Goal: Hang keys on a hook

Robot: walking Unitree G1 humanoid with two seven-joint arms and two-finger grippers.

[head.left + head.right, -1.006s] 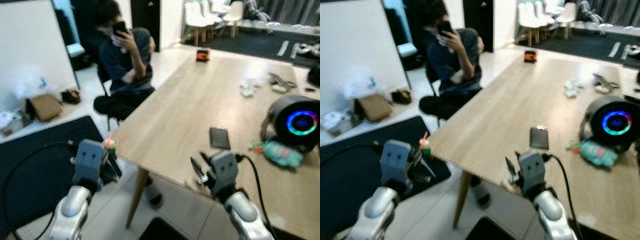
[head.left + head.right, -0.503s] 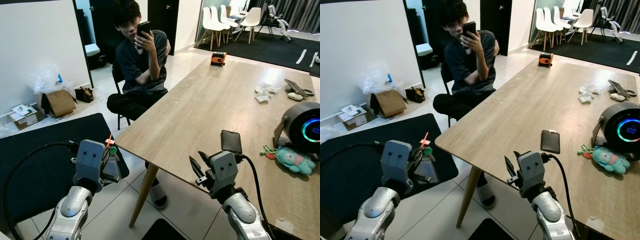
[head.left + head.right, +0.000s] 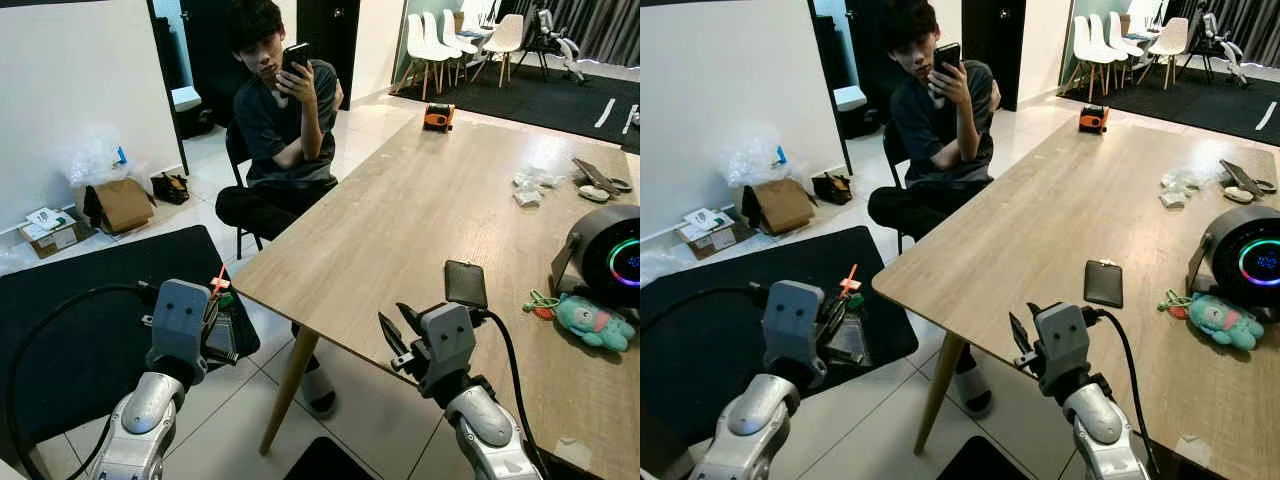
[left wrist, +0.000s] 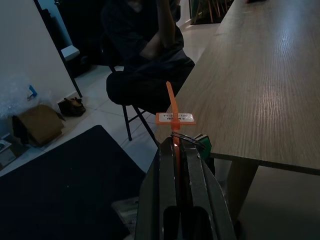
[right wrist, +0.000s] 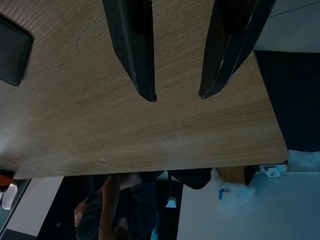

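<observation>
Here, at your far left, a cardboard box [image 3: 120, 203] and a crinkled plastic bag [image 3: 92, 160] sit on the tiled floor against the white wall, with a dark mat [image 3: 90, 310] nearer you. Your left tool [image 4: 176, 145] hangs above the floor just off the bench corner; its two fingers are pressed together on the keys [image 4: 187, 141], whose ring, green piece and orange tag [image 4: 174, 117] stick out past the fingertips. Behind it, a person [image 3: 280, 130] sits on a chair at the bench's end, holding a phone [image 3: 296, 55] up before the face. The wooden bench [image 3: 420, 220] runs away to the right. Your right tool [image 5: 176, 96] hovers over the bench's near edge with its fingers spread apart, gripping nothing. Just beyond it a dark card holder lies flat on the bench. Farther right lie a teal plush toy [image 3: 594, 324] and, touching or just behind it, a round black speaker with a lit ring [image 3: 606, 256].
</observation>
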